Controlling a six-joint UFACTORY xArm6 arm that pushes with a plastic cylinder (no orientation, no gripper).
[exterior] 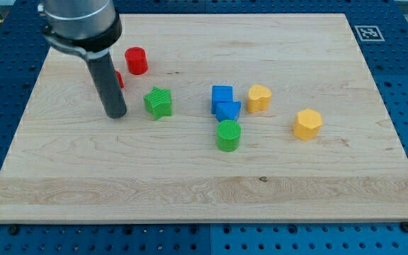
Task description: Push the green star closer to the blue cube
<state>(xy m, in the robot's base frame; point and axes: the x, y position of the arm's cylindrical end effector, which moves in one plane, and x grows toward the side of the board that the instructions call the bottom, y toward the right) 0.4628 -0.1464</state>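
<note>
Because the green star [159, 102] must travel toward the view's right to come nearer the blue cube [222, 95], the rod stands on the star's left side, and this placement makes sense to me. The arm has no gripper at all, only the dark rod, so there is nothing to open or close; my tip [115, 115] rests on the wooden board [190, 191] just beside the star, with a small gap, not touching it as far as I can see. The star lies a little left of the board's middle, and the way between it and the blue cube is free. A second blue block [228, 110], whose shape I cannot name with certainty, touches the cube at its lower right. Below them sits a green cylinder [228, 135], close to this second blue block. A red cylinder [136, 61] stands above the star, toward the view's top, and another red block [120, 79] is mostly hidden behind the rod. Two yellow blocks are farther right: a yellow heart [259, 97] near the cube and a yellow hexagon [307, 124] well apart. I judge that a straight push to the right meets no obstacle, only the star may rotate.
</note>
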